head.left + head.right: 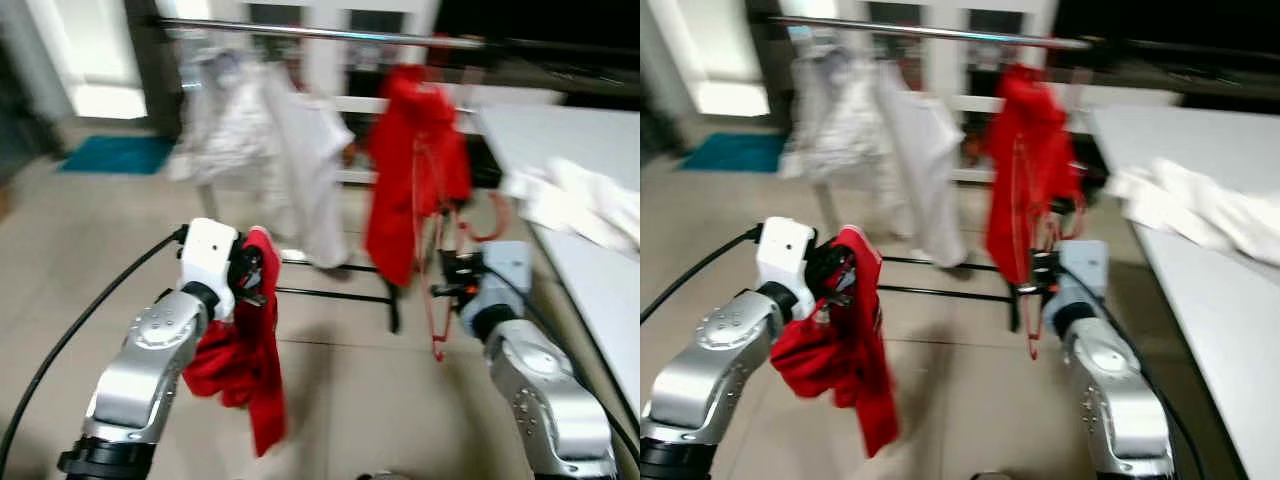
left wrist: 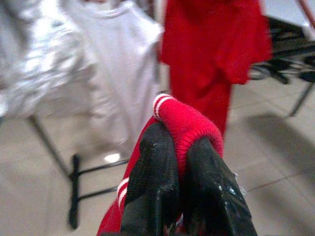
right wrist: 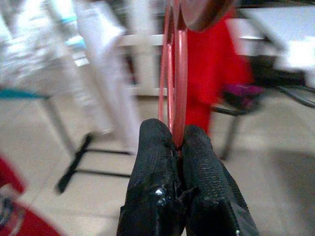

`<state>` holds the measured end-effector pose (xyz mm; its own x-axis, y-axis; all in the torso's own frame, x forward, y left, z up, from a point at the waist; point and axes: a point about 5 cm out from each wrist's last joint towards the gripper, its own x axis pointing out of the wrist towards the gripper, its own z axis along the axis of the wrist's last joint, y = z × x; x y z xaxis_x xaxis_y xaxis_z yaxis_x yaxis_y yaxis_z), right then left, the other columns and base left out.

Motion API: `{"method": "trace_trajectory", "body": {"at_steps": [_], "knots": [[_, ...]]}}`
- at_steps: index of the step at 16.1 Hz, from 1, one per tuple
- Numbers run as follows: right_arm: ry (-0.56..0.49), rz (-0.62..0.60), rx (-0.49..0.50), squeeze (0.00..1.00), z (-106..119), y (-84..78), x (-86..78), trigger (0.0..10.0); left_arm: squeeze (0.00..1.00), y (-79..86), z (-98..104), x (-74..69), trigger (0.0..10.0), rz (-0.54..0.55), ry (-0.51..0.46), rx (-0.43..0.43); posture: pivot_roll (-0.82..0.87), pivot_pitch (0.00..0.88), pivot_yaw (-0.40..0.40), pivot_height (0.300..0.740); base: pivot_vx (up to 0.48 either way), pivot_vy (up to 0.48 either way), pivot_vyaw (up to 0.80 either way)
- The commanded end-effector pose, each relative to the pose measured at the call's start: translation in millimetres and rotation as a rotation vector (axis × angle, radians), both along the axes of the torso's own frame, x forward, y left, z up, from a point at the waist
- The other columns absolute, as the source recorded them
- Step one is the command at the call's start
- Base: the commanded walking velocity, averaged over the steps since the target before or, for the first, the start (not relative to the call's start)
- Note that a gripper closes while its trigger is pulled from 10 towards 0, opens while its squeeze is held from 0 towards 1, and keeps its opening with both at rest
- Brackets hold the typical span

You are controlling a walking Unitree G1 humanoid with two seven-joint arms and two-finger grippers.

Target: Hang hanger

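My left gripper (image 1: pixel 250 272) is raised at the left, shut on a red garment (image 1: pixel 245 370) that hangs down from it. The fingers (image 2: pixel 152 162) pinch its red cuff (image 2: pixel 189 118), which has white stripes. At the right, my right gripper (image 1: pixel 450 272) is shut on a thin red hanger (image 1: pixel 436 320). The hanger (image 3: pixel 177 73) rises from between the black fingers (image 3: pixel 155 147), and its hook (image 1: pixel 490 225) curves off to the right. A metal clothes rail (image 1: pixel 330 33) runs across the top, ahead of both grippers. The picture is blurred.
On the rail hang white garments (image 1: pixel 300 160) and another red garment (image 1: pixel 410 170). The rack's black base bars (image 1: pixel 330 295) lie on the tiled floor. A white table (image 1: pixel 590 140) with a white cloth (image 1: pixel 590 205) stands at the right. A teal mat (image 1: pixel 115 153) lies far left.
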<state>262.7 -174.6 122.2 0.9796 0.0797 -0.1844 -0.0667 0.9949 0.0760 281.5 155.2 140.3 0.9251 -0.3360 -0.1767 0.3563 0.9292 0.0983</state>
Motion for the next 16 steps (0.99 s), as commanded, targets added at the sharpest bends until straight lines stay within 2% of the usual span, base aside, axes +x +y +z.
{"method": "trace_trajectory", "body": {"at_steps": [1,4,6,7,9,11,13,14,16], "knots": [[-0.014,-0.021,0.008,0.00,4,-5.5,-1.1,10.0,0.00,-4.1,16,2.4,10.0,-0.013,-0.080,0.009,-0.09,0.000,0.011,0.740,0.000,0.000,-0.80],[-0.044,-0.057,-0.011,0.00,13,-14.4,2.8,10.0,0.00,2.3,22,1.5,10.0,0.014,-0.099,0.028,-0.08,0.002,-0.001,0.740,0.000,0.000,-0.80],[-0.096,-0.097,-0.177,0.00,30,-34.8,11.4,10.0,0.00,8.3,33,1.6,10.0,0.018,-0.130,0.043,-0.07,0.008,-0.005,0.740,0.000,0.000,-0.80],[-0.110,-0.097,-0.192,0.00,34,-37.7,12.9,10.0,0.00,8.8,35,2.1,10.0,0.017,-0.134,0.044,-0.07,0.011,-0.003,0.740,0.000,0.000,-0.80],[-0.156,-0.073,-0.266,0.00,50,-47.3,20.0,10.0,0.00,9.4,38,5.3,10.0,0.018,-0.139,0.041,-0.08,0.032,0.023,0.740,0.000,0.000,0.00],[-0.148,-0.017,-0.237,0.00,58,-40.2,22.3,10.0,0.00,3.9,39,5.6,10.0,-0.011,-0.133,0.028,-0.09,0.049,0.024,0.740,0.000,0.000,-0.40],[-0.073,0.070,-0.159,0.00,41,-14.0,12.5,10.0,0.00,-1.0,36,3.3,10.0,-0.015,-0.122,0.013,-0.09,0.058,0.011,0.740,0.000,0.000,-0.80],[-0.059,0.088,-0.114,0.00,36,-6.0,8.8,10.0,0.00,-2.0,35,2.4,10.0,-0.009,-0.117,-0.003,-0.09,0.062,0.008,0.740,0.000,0.000,-0.80],[-0.082,0.091,0.055,0.00,38,6.4,4.6,10.0,0.00,-2.7,35,2.1,10.0,0.003,-0.113,-0.037,-0.09,0.068,0.003,0.740,0.000,0.000,-0.80]]}}
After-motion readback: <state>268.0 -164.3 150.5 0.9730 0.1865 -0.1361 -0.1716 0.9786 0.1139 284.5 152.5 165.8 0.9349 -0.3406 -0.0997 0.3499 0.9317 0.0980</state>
